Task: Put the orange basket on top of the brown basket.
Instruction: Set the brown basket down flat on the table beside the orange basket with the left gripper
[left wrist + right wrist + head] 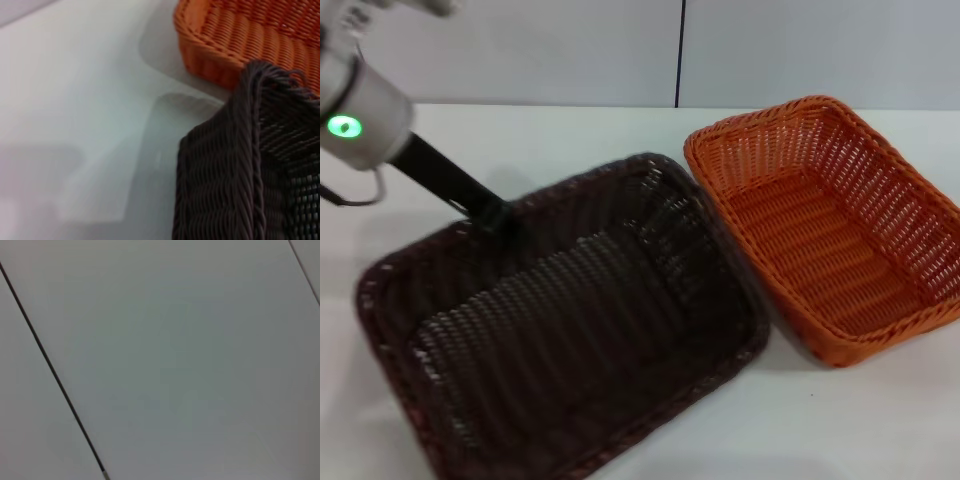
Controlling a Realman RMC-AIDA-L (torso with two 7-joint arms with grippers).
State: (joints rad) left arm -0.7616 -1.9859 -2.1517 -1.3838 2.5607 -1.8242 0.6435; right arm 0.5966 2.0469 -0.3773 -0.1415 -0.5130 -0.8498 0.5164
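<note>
The brown basket (570,330) fills the left and middle of the head view, large and tilted, its far side raised. My left gripper (492,215) reaches down from the upper left and is shut on the basket's far rim. The left wrist view shows that rim and wall (250,165) close up. The orange basket (830,225) stands on the white table at the right, empty, its near corner close beside the brown basket; it also shows in the left wrist view (240,35). My right gripper is out of view.
The white table (550,140) runs to a pale wall with a dark vertical seam (679,50) at the back. The right wrist view shows only pale panels with a dark seam (50,370).
</note>
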